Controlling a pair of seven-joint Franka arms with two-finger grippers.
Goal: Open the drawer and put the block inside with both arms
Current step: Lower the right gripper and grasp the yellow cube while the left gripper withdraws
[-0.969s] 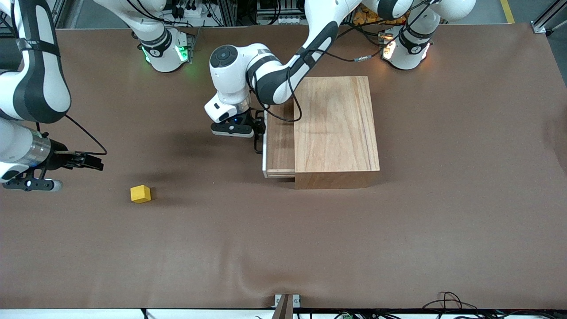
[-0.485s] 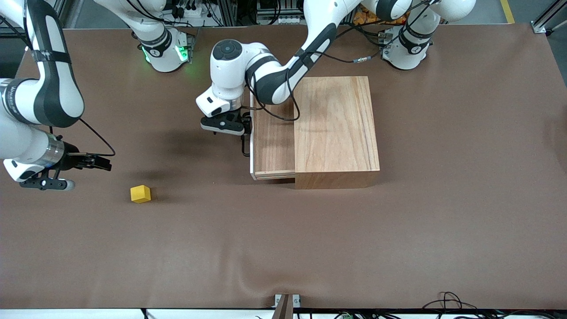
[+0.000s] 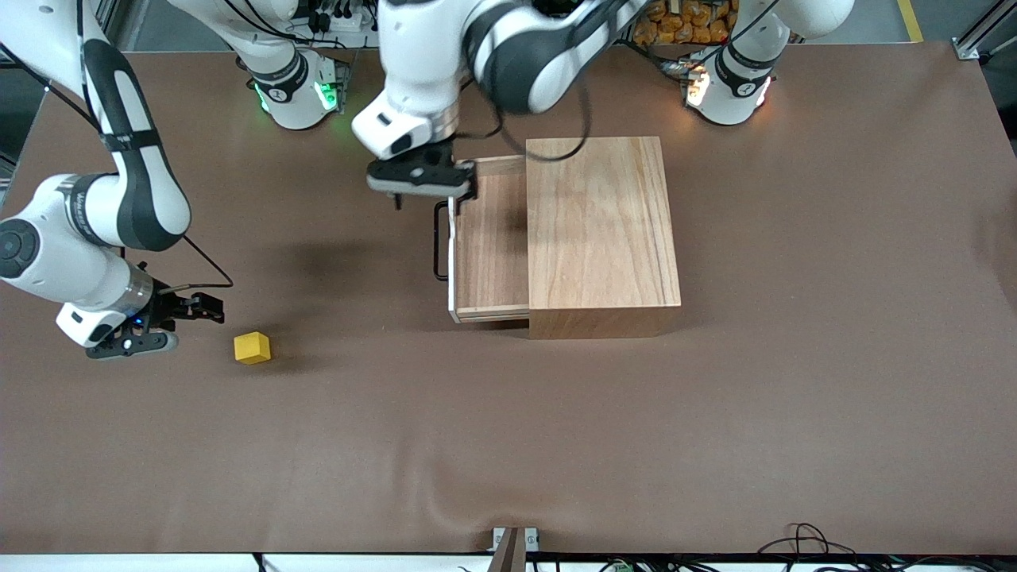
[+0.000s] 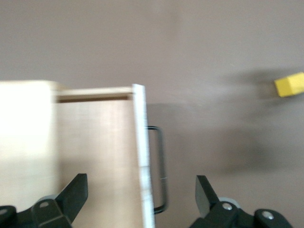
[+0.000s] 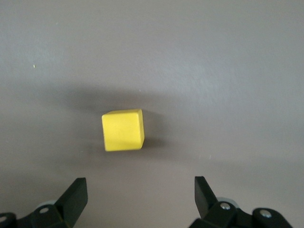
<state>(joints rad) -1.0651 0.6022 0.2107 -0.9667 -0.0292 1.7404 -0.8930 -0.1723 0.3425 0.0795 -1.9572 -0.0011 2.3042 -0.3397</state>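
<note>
The drawer (image 3: 489, 246) stands pulled out of the wooden box (image 3: 604, 230) toward the right arm's end, its tray empty, its black handle (image 3: 437, 242) free. My left gripper (image 3: 429, 187) is open and empty, raised over the drawer's front panel. The left wrist view shows the panel (image 4: 141, 142) and handle (image 4: 161, 175) below its gripper (image 4: 140, 187). The yellow block (image 3: 252, 348) lies on the table. My right gripper (image 3: 208, 310) is open and empty, still well above the table, beside the block toward the right arm's end. In the right wrist view the block (image 5: 122, 129) lies ahead of the gripper (image 5: 140, 187), not between the fingers.
The brown table mat (image 3: 508, 445) has a wrinkle near the front edge. The block also shows in the left wrist view (image 4: 289, 84). The arm bases (image 3: 294, 87) stand along the table's edge by the robots.
The drawer slid farther out, then my left gripper let go of the handle and rose. My right gripper came down and moved toward the block.
</note>
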